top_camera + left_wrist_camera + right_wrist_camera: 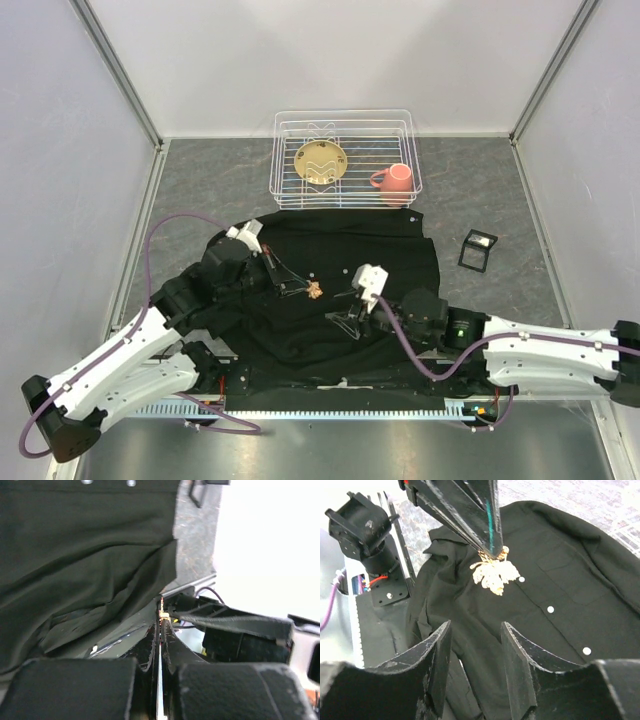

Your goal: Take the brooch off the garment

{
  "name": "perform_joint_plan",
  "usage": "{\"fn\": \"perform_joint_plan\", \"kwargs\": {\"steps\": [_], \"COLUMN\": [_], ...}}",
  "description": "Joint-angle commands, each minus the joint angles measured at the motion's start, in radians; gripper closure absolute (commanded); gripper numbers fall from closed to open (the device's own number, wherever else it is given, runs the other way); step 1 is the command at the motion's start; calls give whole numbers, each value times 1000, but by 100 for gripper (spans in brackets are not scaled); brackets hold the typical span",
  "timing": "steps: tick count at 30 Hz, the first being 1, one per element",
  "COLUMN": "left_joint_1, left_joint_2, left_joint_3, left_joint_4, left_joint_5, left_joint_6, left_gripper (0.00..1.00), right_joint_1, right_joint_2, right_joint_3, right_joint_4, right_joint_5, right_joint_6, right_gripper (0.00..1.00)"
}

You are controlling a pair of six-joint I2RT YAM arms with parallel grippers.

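Observation:
The garment (400, 270) is a black button-up shirt spread on the table, and its white buttons (550, 609) show in the right wrist view. The brooch (315, 290) is a small pale golden leaf-like ornament held in the air above the shirt. My left gripper (306, 288) is shut on the brooch's upper edge; its fingers (480, 525) pinch it from above, and a golden bit shows at the tips (163, 614). The brooch is no longer pinned. My right gripper (346, 318) is open and empty, hovering over the cloth just right of the brooch (475, 645).
A white wire rack (345, 160) at the back holds a golden plate (320, 162) and a pink mug (395, 180). A small black frame (478, 250) lies right of the shirt. Walls close in the table's sides.

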Motion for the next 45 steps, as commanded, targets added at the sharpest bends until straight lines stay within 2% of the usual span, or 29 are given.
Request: {"fn": "perform_joint_plan", "kwargs": {"steps": [1, 5, 11, 20, 27, 32, 36, 45], "left_joint_1": [2, 0, 0, 0, 0, 0, 0, 0], "left_joint_2": [47, 89, 61, 46, 46, 46, 46, 59], "left_joint_3": [93, 136, 111, 113, 128, 128, 130, 159], "left_joint_4": [-286, -422, -435, -439, -439, -449, -449, -453], "left_joint_5": [-140, -156, -156, -157, -143, -143, -143, -127], "left_joint_6": [-132, -185, -231, -241, -251, -251, -255, -263], "left_gripper": [98, 98, 98, 98, 98, 98, 98, 98], "right_joint_1": [50, 81, 118, 158, 171, 187, 188, 193], "right_joint_2": [101, 190, 314, 417, 440, 438, 438, 454], "right_joint_3": [101, 150, 250, 293, 283, 260, 254, 254], "right_joint_4": [89, 156, 115, 106, 126, 132, 131, 143], "right_joint_5": [49, 32, 21, 26, 107, 199, 210, 216], "right_joint_6": [-190, -259, -320, -325, -322, -333, -336, -336], "right_gripper": [49, 57, 58, 58, 65, 64, 62, 64]}}
